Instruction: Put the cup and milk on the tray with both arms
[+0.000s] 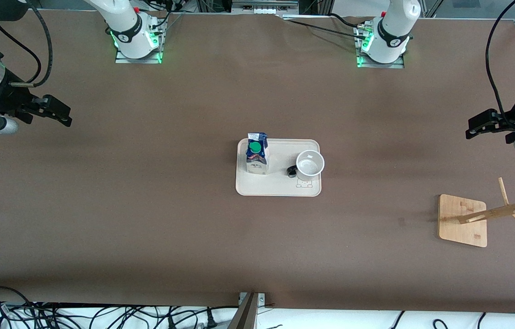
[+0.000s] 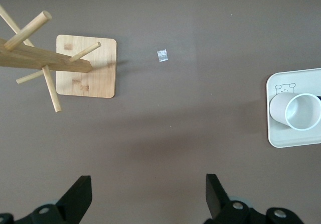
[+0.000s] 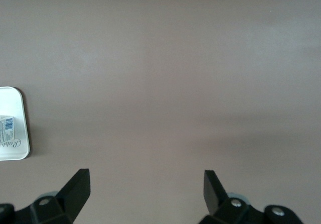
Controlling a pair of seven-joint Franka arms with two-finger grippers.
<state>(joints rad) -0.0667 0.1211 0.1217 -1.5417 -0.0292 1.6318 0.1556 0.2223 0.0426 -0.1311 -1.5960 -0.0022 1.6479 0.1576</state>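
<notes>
You have a bench covered in a matt brown sheet that looks faintly grainy, like paper or felt. The tray reads as smooth cream plastic with a dull sheen. On it, the cup looks like glazed white ceramic, softly glossy inside, and the milk carton is printed coated cardboard with a shiny green plastic cap. The rack is pale, unpainted wood with visible grain, smooth and matt. Each pincer, left and right, shows matt black plastic fingers; the right arm's wrist carries a brushed metal ring.
</notes>
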